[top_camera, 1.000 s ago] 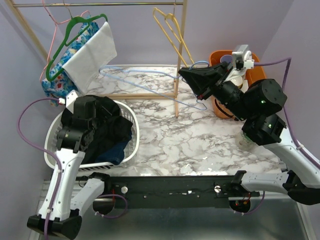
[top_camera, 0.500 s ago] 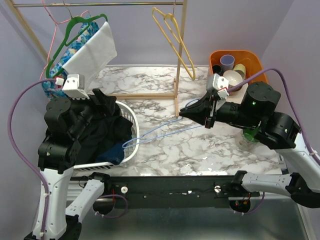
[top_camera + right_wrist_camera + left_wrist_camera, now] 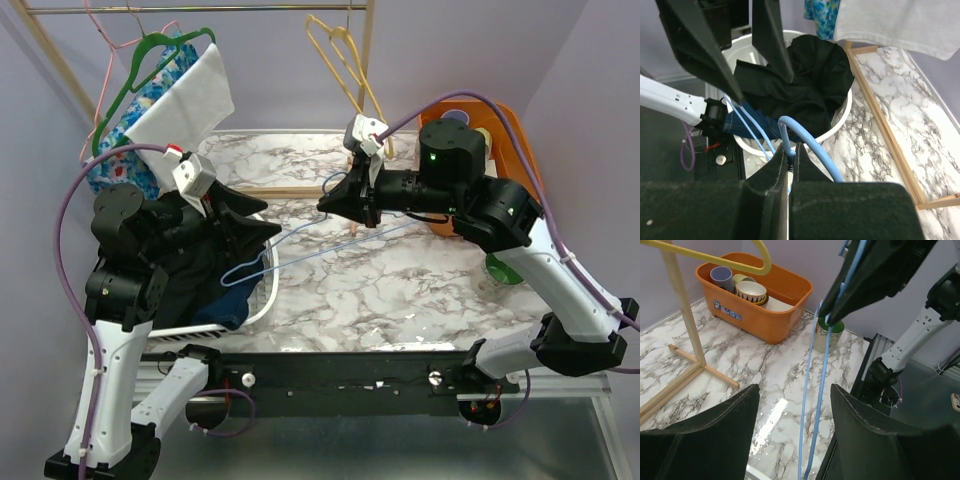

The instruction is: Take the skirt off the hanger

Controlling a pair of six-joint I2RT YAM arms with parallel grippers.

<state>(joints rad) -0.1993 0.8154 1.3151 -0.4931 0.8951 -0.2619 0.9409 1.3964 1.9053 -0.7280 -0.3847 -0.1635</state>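
Right pincer (image 3: pixel 791 156) clamped on hanger (image 3: pixel 812 146) hook, near table centre. Left pincer (image 3: pixel 794 390) apart, hanger wires showing between its fingers. Skirt (image 3: pixel 810 75) heaped in basket (image 3: pixel 847 107) at 9 o'clock, off hanger, I judge. Next: set hanger down, release.

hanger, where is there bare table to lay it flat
Best for the hanger is the bare marble at the front middle, between the basket and the green cup. A second patch lies at the back, inside the rack's base, under hanging clothes. The right rear is crowded by the orange bin, the left by the full basket.
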